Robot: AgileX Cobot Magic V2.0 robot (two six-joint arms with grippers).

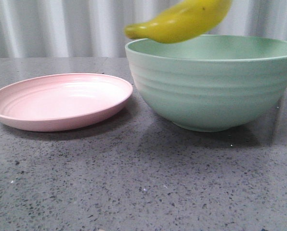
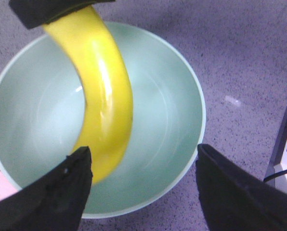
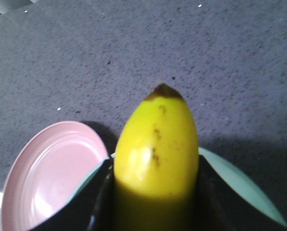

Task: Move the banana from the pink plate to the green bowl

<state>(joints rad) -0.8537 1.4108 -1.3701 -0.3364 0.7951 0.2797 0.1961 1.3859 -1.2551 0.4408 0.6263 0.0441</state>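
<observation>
The yellow banana (image 1: 182, 21) hangs tilted over the rear left rim of the mint-green bowl (image 1: 211, 91). My right gripper (image 3: 155, 168) is shut on the banana (image 3: 155, 139), whose dark tip points away from the fingers. The empty pink plate (image 1: 61, 101) lies left of the bowl and also shows in the right wrist view (image 3: 52, 173). My left gripper (image 2: 143, 161) is open and empty above the bowl (image 2: 167, 110), with the banana (image 2: 105, 86) hanging over the bowl's inside beside one finger. Neither gripper shows in the front view.
The plate and bowl stand on a grey speckled tabletop (image 1: 134, 183). A pale corrugated wall (image 1: 47, 29) runs behind. A grey fixture with a cable (image 2: 285, 154) stands at the edge of the left wrist view.
</observation>
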